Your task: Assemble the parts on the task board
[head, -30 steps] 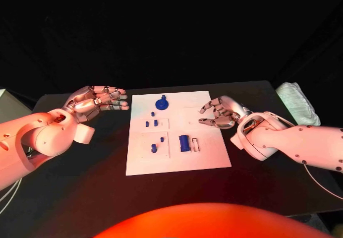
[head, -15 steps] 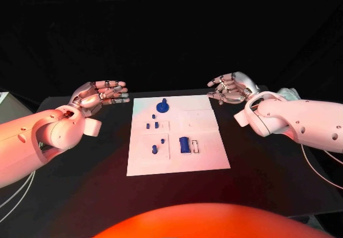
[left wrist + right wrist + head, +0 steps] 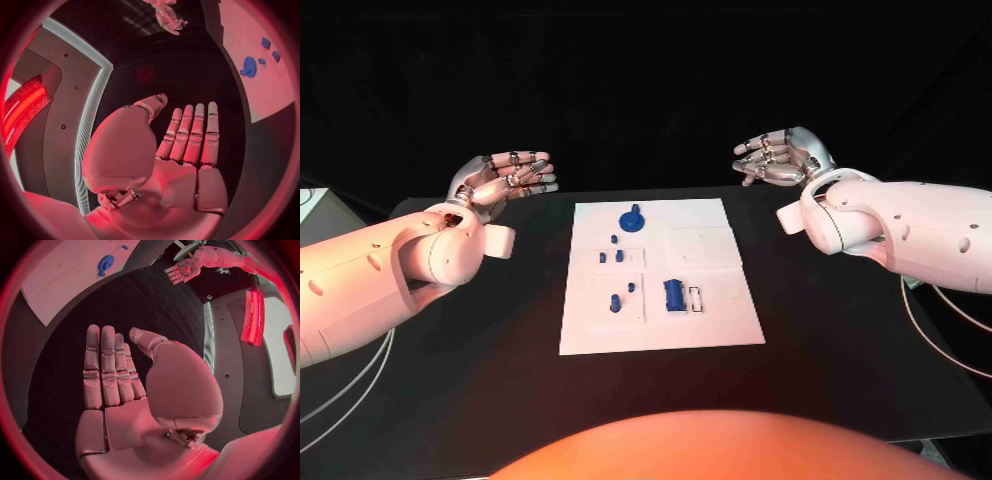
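The white task board (image 3: 661,330) lies in the middle of the black table. On it are several blue parts: a round knobbed piece (image 3: 630,218) at the far end, small pegs (image 3: 609,256) below it, and a taller block (image 3: 675,294) near the middle. My left hand (image 3: 506,176) hovers raised off the board's far left corner, fingers straight and apart, holding nothing (image 3: 187,140). My right hand (image 3: 783,157) is lifted past the board's far right corner, also flat and empty (image 3: 109,375). The board (image 3: 250,55) and round piece (image 3: 105,264) appear in the wrist views.
A pale box (image 3: 312,205) sits at the table's left edge. Black table (image 3: 473,340) surrounds the board on both sides and in front.
My right hand moved from the board's right side back past its far right corner. My left hand drew back, fingers straightening.
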Controlling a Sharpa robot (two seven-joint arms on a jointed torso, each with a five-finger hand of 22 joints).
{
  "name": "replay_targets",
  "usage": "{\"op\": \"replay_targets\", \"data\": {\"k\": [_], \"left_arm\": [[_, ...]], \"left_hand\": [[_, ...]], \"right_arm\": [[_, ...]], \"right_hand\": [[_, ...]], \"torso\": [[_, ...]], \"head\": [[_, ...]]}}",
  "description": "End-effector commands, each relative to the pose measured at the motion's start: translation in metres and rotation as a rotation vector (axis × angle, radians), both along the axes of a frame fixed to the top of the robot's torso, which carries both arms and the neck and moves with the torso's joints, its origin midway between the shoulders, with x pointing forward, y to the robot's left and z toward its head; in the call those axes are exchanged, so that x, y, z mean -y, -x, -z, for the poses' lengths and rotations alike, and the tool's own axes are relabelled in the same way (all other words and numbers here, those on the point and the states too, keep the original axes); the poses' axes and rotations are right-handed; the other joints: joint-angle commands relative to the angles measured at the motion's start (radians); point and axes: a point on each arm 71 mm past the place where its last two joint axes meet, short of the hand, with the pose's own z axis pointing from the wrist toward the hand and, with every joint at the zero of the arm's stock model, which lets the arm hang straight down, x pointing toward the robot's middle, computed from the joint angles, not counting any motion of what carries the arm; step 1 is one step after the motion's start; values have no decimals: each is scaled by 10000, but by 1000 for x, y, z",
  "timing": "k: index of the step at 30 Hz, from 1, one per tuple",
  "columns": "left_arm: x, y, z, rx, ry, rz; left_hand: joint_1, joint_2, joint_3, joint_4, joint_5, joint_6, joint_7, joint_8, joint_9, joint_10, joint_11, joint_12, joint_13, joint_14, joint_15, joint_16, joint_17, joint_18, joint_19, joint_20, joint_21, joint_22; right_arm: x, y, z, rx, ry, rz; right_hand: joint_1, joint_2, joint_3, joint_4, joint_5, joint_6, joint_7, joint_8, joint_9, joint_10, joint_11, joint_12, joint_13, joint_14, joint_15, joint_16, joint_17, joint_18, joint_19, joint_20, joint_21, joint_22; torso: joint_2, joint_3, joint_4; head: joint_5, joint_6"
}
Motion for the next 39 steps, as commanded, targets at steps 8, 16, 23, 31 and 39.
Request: {"op": "replay_targets", "data": {"k": [8, 16, 23, 31, 39], "left_arm": [[-1, -3, -1, 242, 69, -439], [0, -3, -1, 226, 106, -417], [1, -3, -1, 214, 129, -384], [2, -3, -1, 203, 143, -359], [2, -2, -1, 191, 164, -318]], "left_hand": [[136, 14, -24, -22, -14, 56, 72, 56, -28, 39, -66, 7, 7, 4, -67, -37, -18, 20, -35, -2, -64, -25], [141, 16, -20, -24, -13, 70, 86, 62, -35, 58, -69, 12, 8, 20, -73, -35, -22, 23, -31, -2, -71, -32], [143, 16, -18, -23, -12, 79, 104, 65, -42, 71, -70, 14, 7, 35, -78, -33, -25, 25, -25, -2, -76, -37], [146, 15, -17, -24, -12, 94, 120, 71, -51, 91, -65, 19, 7, 53, -81, -30, -30, 28, -17, -3, -81, -44], [146, 14, -17, -23, -12, 98, 127, 72, -54, 98, -62, 20, 7, 60, -82, -29, -31, 29, -14, -3, -83, -46]], "right_arm": [[0, -2, -1, 37, -457, -143], [-1, -2, -1, 0, -487, -191], [0, -2, -1, -22, -479, -174], [0, -2, -1, -29, -480, -175], [0, -2, -1, -32, -475, -171]], "right_hand": [[86, 133, -93, -63, 65, 129, 10, -92, -38, 207, -1, -149, -339, 265, -7, -342, -111, 99, 218, -8, -119, -274], [86, 147, -113, -68, 66, 153, 12, -111, -49, 238, 0, -191, -444, 324, -7, -454, -142, 97, 256, -12, -144, -358], [86, 153, -117, -69, 66, 161, 12, -115, -52, 245, 1, -203, -472, 338, -6, -485, -150, 96, 263, -12, -152, -382], [90, 166, -123, -71, 64, 174, 14, -125, -58, 260, 2, -222, -524, 362, -5, -542, -164, 95, 277, -13, -166, -425], [87, 165, -135, -73, 52, 180, 16, -133, -63, 269, 3, -235, -560, 382, -4, -581, -172, 94, 287, -13, -175, -456]], "torso": [[-21, 0, 0], [1, 4, -24], [9, 15, -21], [11, 18, -8], [28, 12, -15]], "head": [[33, 24], [65, 18], [43, 11], [29, 1], [35, 1]]}}
